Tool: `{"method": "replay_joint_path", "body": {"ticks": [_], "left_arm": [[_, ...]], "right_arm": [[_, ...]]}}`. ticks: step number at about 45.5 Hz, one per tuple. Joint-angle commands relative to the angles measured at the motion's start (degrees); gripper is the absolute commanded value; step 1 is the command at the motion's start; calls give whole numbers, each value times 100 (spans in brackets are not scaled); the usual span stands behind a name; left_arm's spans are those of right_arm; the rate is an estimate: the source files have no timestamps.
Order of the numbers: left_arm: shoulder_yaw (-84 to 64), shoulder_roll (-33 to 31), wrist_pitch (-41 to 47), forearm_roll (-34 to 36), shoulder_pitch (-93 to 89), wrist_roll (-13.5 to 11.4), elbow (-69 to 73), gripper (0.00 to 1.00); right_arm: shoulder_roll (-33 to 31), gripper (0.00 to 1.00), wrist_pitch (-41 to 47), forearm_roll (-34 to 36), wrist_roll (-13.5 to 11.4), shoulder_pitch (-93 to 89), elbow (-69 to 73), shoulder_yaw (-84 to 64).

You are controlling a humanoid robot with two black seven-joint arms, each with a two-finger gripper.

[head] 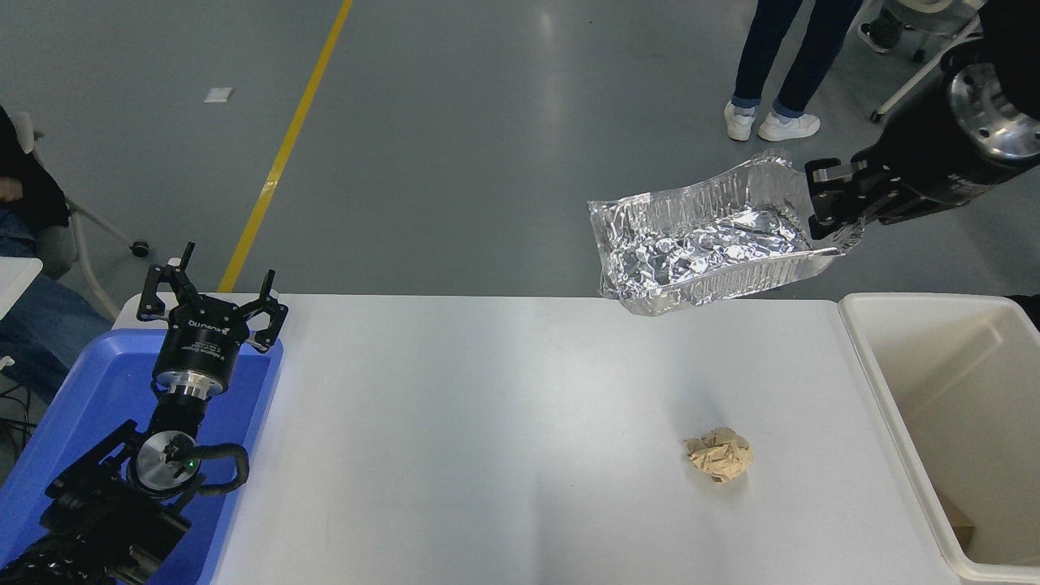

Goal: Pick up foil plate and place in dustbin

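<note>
The foil plate is a shiny, wrinkled silver tray held in the air above the table's far right part. My right gripper comes in from the upper right and is shut on the plate's right rim. The plate hangs tilted, its left end lower, left of the dustbin. The dustbin is a cream-white bin at the table's right edge with a deep beige interior. My left gripper is parked at the lower left over a blue tray, fingers spread open and empty.
A small tan paper ball lies on the white table, right of centre. A blue plastic tray sits at the left edge. A person's legs stand on the floor beyond the table. Another person sits at the far left.
</note>
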Motion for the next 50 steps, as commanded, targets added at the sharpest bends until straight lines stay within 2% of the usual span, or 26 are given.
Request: {"method": "replay_joint_path", "body": {"ticks": [1,5,10,14,18,27,35,41,50], "left_arm": [[0,-4,1,1,5,0,0,100],[0,5,1,1,5,0,0,100],[0,5,1,1,5,0,0,100],[0,5,1,1,5,0,0,100],[0,5,1,1,5,0,0,100],[0,5,1,-8,5,0,0,100],[0,5,1,-8,5,0,0,100],[0,5,1,-8,5,0,0,100],[-18,-4,10,-8,5,-9,0,100]], "right_arm": [[-1477,0,68,-1599,10,-89,-706,-646],[-2286,0,68,-2276,18,-677,-1523,-409],[-3209,0,25,-2804,150,-1757,-2464,311],[-3430,0,-326,-2840,212,-2882,-3045,1075],[-3439,0,-1037,-2840,273,-4340,-3528,1840],[-2860,0,-2005,-2761,247,-7382,-4477,4001],[-1701,0,-2304,-2349,212,-9536,-6006,5787],[-821,0,-2656,-1786,212,-10311,-6930,6184],[-495,0,-3025,-1153,203,-10707,-7019,6228]]}}
